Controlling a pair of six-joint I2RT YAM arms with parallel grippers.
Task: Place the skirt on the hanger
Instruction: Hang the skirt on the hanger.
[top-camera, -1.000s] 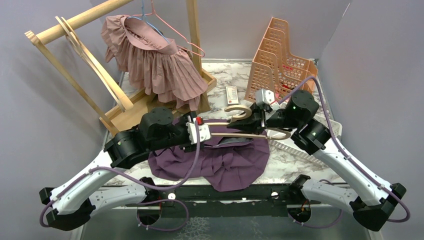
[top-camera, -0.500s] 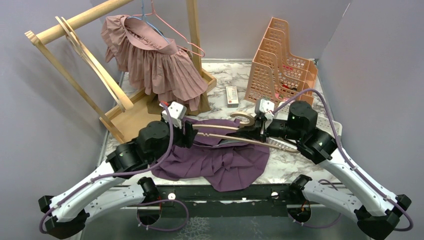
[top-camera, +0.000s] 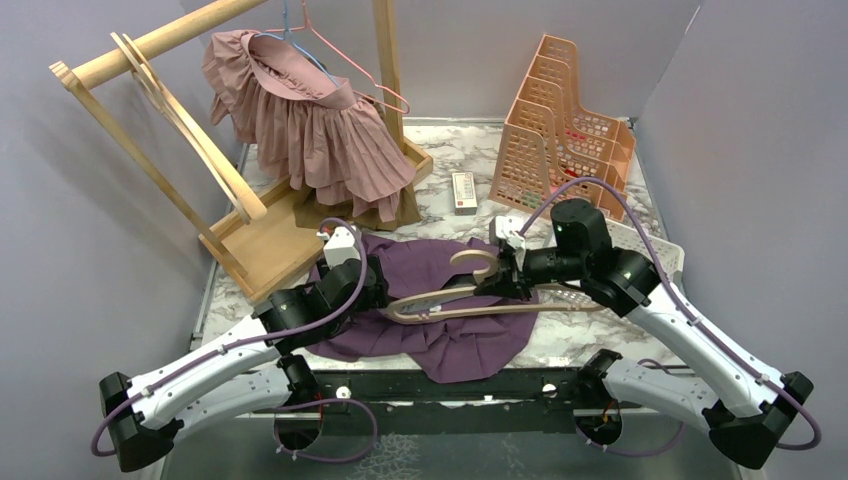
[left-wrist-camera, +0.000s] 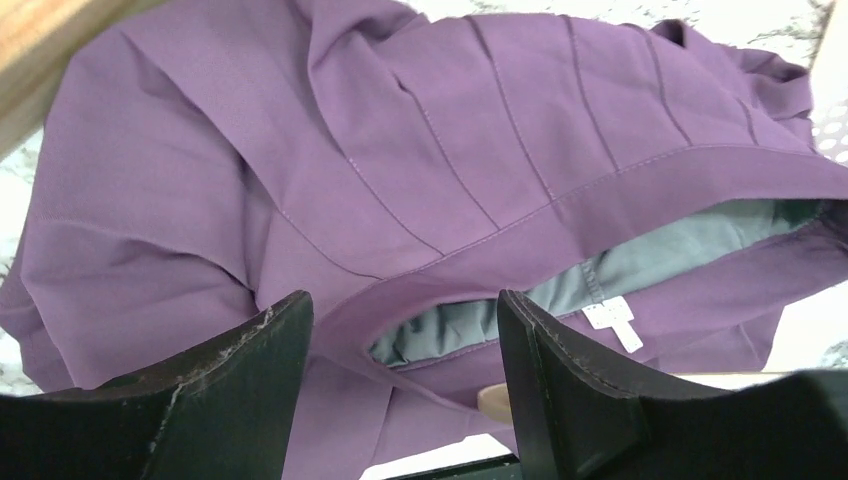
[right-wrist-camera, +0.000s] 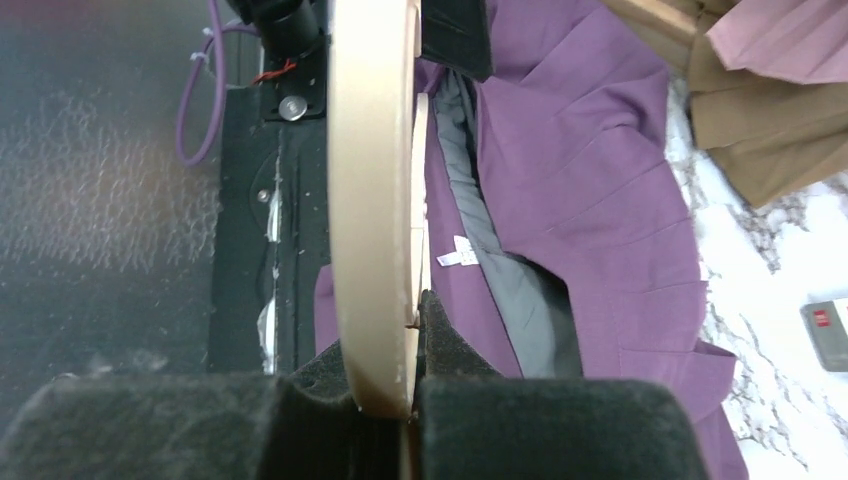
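Observation:
The purple skirt lies crumpled on the marble table, and its grey-lined waistband opening gapes in the left wrist view. Held above it is a wooden hanger, hook toward the back. My right gripper is shut on the hanger near its neck; in the right wrist view the hanger runs away from the gripper over the skirt. My left gripper hovers open just above the skirt, with nothing between its fingers. The hanger's tip peeks out beside the right finger.
A wooden rack at the back left carries a pink skirt on a wire hanger and spare wooden hangers. Orange file holders stand at the back right. A small remote and a white perforated tray lie behind the skirt.
My left gripper has left the hanger, dropped toward the skirt's waistband and opened wider. The right gripper has lowered the hanger toward the skirt and shifted slightly right.

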